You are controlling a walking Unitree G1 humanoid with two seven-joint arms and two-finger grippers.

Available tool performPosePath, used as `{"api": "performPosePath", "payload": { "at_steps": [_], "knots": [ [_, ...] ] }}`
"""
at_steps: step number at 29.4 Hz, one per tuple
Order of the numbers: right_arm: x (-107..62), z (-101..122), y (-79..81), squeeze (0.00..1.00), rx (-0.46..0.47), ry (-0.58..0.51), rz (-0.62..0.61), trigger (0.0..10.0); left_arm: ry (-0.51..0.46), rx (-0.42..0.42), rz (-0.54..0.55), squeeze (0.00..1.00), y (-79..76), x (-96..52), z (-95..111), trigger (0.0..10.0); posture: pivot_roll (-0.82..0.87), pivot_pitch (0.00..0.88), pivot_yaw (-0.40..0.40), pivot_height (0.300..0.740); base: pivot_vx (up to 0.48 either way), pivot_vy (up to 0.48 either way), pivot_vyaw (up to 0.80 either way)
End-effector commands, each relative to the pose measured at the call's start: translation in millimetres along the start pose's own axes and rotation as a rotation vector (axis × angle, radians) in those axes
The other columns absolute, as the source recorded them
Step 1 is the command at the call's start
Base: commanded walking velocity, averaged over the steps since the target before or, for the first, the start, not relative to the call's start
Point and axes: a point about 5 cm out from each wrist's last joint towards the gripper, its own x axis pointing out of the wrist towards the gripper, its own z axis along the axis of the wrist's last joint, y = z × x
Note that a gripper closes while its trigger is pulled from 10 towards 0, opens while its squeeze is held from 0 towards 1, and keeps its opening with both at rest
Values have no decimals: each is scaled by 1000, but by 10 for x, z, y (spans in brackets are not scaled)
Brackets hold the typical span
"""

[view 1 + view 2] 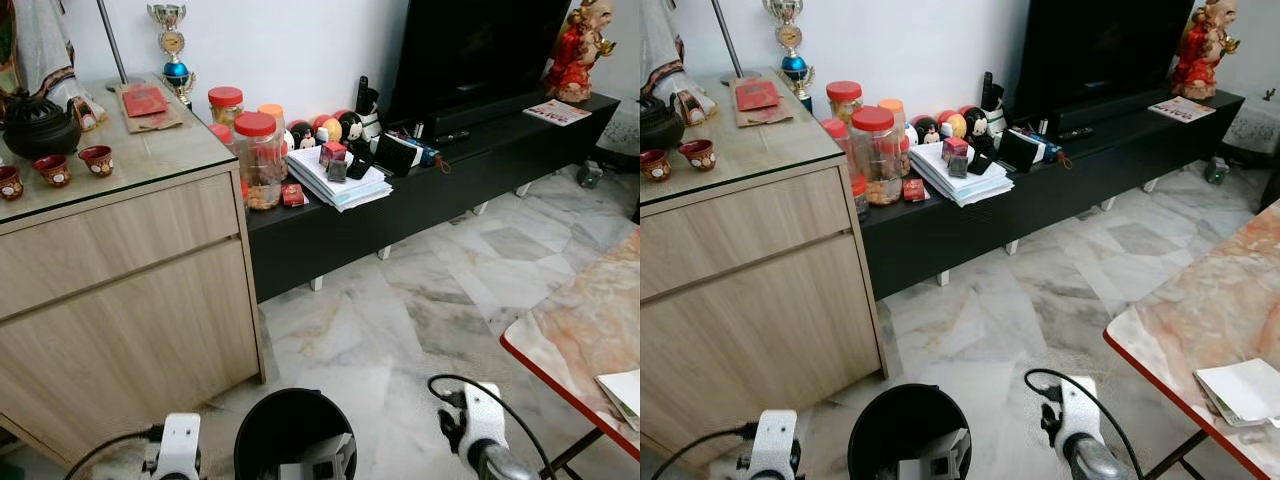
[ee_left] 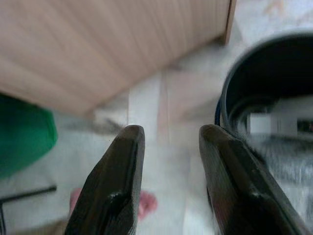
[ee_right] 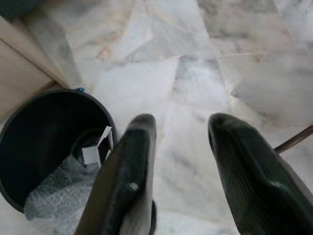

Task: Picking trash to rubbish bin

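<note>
Black bin (image 3: 46, 142) already held bubble wrap (image 3: 61, 193) & box; both grippers (image 2: 168, 161) (image 3: 181, 147) spread, empty; paper on table (image 1: 1200, 330) prob. left.

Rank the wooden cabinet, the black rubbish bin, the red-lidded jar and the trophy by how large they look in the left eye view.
1. wooden cabinet
2. black rubbish bin, though it sits nearest the camera, which inflates it, and the frame edge cuts it off
3. red-lidded jar
4. trophy, farthest back, so its rank against the jar is unsure

A home living room. A television (image 1: 480, 50) stands on a low black TV bench (image 1: 480, 165) over marble floor tiles (image 1: 400, 310). A wooden cabinet (image 1: 120, 280) carries a teapot (image 1: 40, 125) and cups, and a trophy (image 1: 172, 45) stands behind it.
</note>
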Motion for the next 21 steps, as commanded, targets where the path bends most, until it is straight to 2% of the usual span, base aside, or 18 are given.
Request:
{"api": "performPosePath", "payload": {
  "at_steps": [1,3,5,21],
  "knots": [
    [-33,-121,-48,0,29,41,-20,10000,88,8,-17,0,-13,-58,-198,10000,-35,9,-51,740,0,0,0],
    [-70,-247,-86,0,30,85,-40,10000,160,-10,-11,0,-2,-114,-359,10000,-35,9,-51,740,0,0,0],
    [-88,-306,-95,0,40,101,-47,10000,191,-28,-3,0,8,-144,-432,10000,-41,7,-48,740,0,0,0],
    [-110,-396,-67,0,40,130,-33,10000,191,-34,-31,0,-32,-126,-390,10000,-41,0,-54,740,0,0,0]
  ]
}}
